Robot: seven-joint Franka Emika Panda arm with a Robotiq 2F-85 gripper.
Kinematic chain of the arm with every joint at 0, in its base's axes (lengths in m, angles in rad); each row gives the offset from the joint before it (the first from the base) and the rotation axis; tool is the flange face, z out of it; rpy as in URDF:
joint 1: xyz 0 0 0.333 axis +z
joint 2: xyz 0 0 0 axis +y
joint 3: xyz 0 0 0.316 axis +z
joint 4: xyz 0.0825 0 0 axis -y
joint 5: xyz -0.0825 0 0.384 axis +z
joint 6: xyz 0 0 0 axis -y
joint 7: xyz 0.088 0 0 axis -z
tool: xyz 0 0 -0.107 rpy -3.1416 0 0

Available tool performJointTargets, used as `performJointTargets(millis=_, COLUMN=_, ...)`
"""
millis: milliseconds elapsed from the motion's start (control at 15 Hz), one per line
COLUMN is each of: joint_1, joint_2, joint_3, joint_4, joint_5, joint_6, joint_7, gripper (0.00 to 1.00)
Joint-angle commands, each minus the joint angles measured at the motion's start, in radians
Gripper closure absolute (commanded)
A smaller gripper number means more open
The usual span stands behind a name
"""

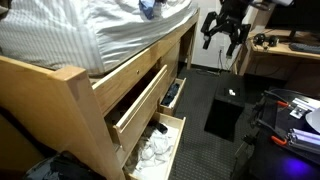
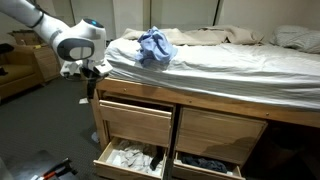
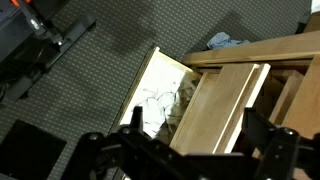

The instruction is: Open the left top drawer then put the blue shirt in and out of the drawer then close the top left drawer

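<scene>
My gripper hangs in the air beside the bed, jaws spread wide on nothing. The shirt lies bunched on the bed (apart from me), above the top drawer, which stands partly pulled out.

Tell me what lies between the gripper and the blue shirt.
In an exterior view, only the corner of the striped bedding lies between the open gripper and the blue shirt, which is heaped on it.
</scene>
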State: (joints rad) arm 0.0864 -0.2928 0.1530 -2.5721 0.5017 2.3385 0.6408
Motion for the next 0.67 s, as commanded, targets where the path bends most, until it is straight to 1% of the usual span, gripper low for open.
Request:
performJointTargets(millis=0, joint_1=-0.004, joint_2=0.175, joint_3=0.025, joint_4=-0.007, joint_5=-0.009, joint_6=0.279, joint_7=0.058, gripper=0.00)
performJointTargets(millis=133, joint_1=0.007, joint_2=0.271, joint_3=0.024, joint_4=0.003, joint_5=-0.041, joint_6=0.452, joint_7=0.095, gripper=0.00)
performJointTargets(millis=200, joint_1=0.014, joint_2=0.306, joint_3=0.014, joint_4=0.021, joint_5=-0.041, joint_6=0.462, joint_7=0.097, gripper=0.00)
performJointTargets(millis=267, joint_1=0.024, joint_2=0.314, joint_3=0.008, joint_4=0.036, joint_5=-0.007, joint_6=0.460, joint_7=0.083, gripper=0.00)
performJointTargets(millis=333, joint_1=0.023, joint_2=0.274, joint_3=0.002, joint_4=0.002, joint_5=-0.027, joint_6=0.436, joint_7=0.076, gripper=0.00)
performJointTargets(millis=467, joint_1=0.026, joint_2=0.307, joint_3=0.001, joint_4=0.021, joint_5=-0.024, joint_6=0.450, joint_7=0.078, gripper=0.00)
performJointTargets(millis=600, joint_1=0.027, joint_2=0.309, joint_3=0.001, joint_4=0.030, joint_5=-0.024, joint_6=0.450, joint_7=0.080, gripper=0.00)
